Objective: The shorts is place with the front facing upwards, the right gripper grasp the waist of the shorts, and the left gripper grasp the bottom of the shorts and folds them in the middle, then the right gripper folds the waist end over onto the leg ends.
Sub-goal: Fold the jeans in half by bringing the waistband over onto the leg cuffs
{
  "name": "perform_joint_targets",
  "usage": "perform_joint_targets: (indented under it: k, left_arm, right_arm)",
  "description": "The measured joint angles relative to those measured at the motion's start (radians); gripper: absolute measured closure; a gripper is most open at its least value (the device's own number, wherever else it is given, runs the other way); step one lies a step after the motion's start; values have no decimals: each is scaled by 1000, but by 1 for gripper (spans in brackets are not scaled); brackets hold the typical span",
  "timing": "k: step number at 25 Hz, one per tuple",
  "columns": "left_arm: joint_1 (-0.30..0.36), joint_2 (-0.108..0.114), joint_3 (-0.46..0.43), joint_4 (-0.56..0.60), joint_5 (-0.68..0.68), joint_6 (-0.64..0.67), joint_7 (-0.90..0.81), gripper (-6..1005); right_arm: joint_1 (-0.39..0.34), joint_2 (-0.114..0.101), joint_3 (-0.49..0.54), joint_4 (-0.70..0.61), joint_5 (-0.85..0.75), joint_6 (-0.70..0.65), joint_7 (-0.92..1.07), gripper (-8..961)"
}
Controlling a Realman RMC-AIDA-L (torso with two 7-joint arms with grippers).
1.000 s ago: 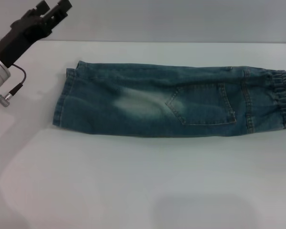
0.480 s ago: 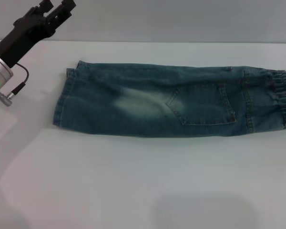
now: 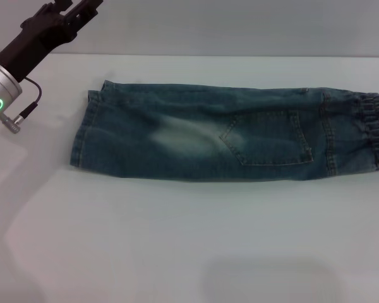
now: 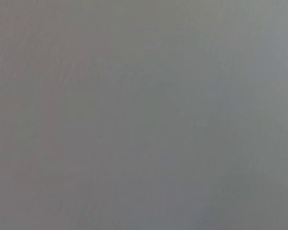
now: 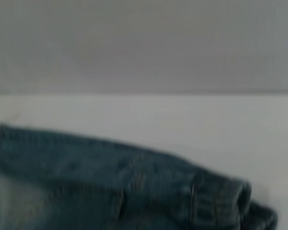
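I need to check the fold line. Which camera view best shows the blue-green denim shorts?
The head view: the blue-green denim shorts lie flat, hems to waistband. The right wrist view catches only the far side; the left wrist view shows none.

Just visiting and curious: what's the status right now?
Left gripper raised at far left, clear of cloth. Right gripper out of view. Shorts folded lengthwise, flat on table. Nothing in the way.
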Motion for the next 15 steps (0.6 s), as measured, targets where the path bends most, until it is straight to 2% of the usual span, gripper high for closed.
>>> perform_joint_targets:
  k: [6,10,15]
  left_arm:
    - [-8,-1,4,1,0,-32,1,166]
    - [-14,0,2,0,-1,-50,1,166]
    - [-15,0,4,1,-1,-66,2,166]
  right_arm:
    - [24,23,-23,56,-84,25,3,446]
    - [24,26,-93,89,-87,68,8,447]
    - [19,26,-107,93,-97,87,10,447]
